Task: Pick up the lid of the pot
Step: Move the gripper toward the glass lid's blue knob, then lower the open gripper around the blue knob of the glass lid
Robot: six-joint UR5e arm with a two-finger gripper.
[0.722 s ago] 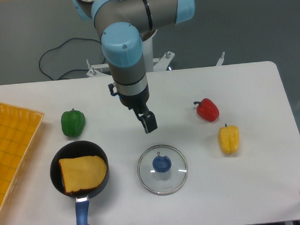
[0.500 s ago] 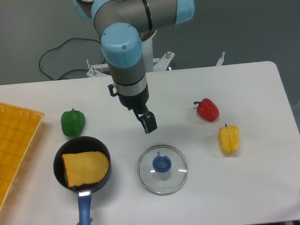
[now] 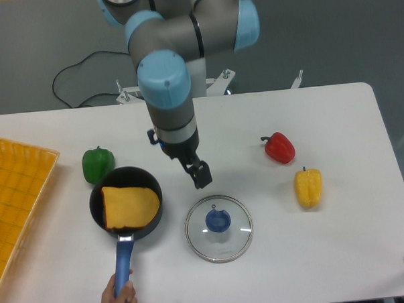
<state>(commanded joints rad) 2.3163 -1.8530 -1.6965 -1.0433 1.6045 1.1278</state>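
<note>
White tabletop (image 3: 353, 245), dark gray backdrop (image 3: 317, 32). Yellow bin (image 3: 27, 147), partly out of frame. Black frying pan (image 3: 125, 178): orange-brown slab (image 3: 131, 207) inside; handle (image 3: 124, 259) in person's hand (image 3: 119, 301). Glass pot lid (image 3: 219, 248): on tabletop, blue knob (image 3: 218, 221) up. Gripper (image 3: 202, 176): finger opening cannot be told; no held object visible.

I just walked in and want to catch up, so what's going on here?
A person's hand grips the blue handle of a black pan with an orange-brown slab in it, and has moved the pan closer to the lid over the last moment. The robot arm hangs over the table, its jaws beyond the glass lid. The lid lies there with its blue knob up, not picked up yet.
</note>
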